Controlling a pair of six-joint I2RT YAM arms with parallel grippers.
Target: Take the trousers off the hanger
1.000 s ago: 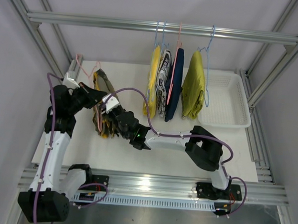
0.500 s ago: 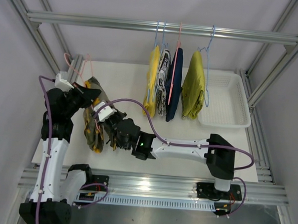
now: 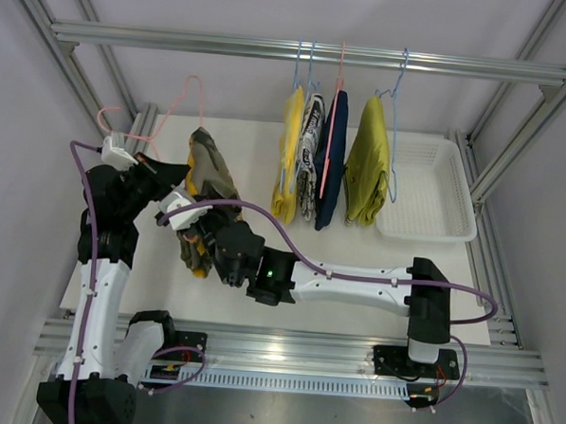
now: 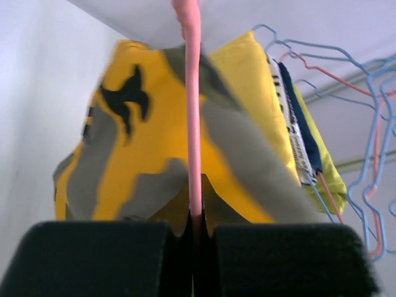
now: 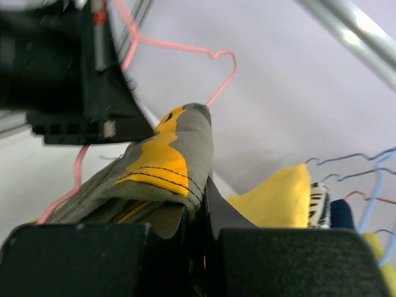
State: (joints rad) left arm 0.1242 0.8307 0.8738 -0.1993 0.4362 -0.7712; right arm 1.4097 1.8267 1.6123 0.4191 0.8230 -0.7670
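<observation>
Camouflage green-brown trousers (image 3: 206, 175) hang on a pink hanger (image 3: 191, 86) held above the table's left side. My left gripper (image 3: 160, 174) is shut on the hanger's pink wire (image 4: 193, 124), which runs straight up from between its jaws (image 4: 195, 224). My right gripper (image 3: 189, 224) reaches in from the right and is shut on the upper part of the camouflage trousers (image 5: 161, 167), pinched at its fingertips (image 5: 199, 213). In the right wrist view the hanger (image 5: 213, 59) loops above the cloth, with the left gripper's black body (image 5: 68, 74) close on the left.
Several more trousers hang on the rail (image 3: 310, 52): yellow (image 3: 290, 155), black-and-white (image 3: 312, 152), navy (image 3: 332, 162) and mustard-olive (image 3: 368, 159). A white basket (image 3: 455, 197) sits at the back right. The frame's posts stand close to the left arm.
The hanger and camouflage trousers dipped toward the table's front left, then rose and swung back right. The right arm rose, keeping hold of the cloth. Both grips held.
</observation>
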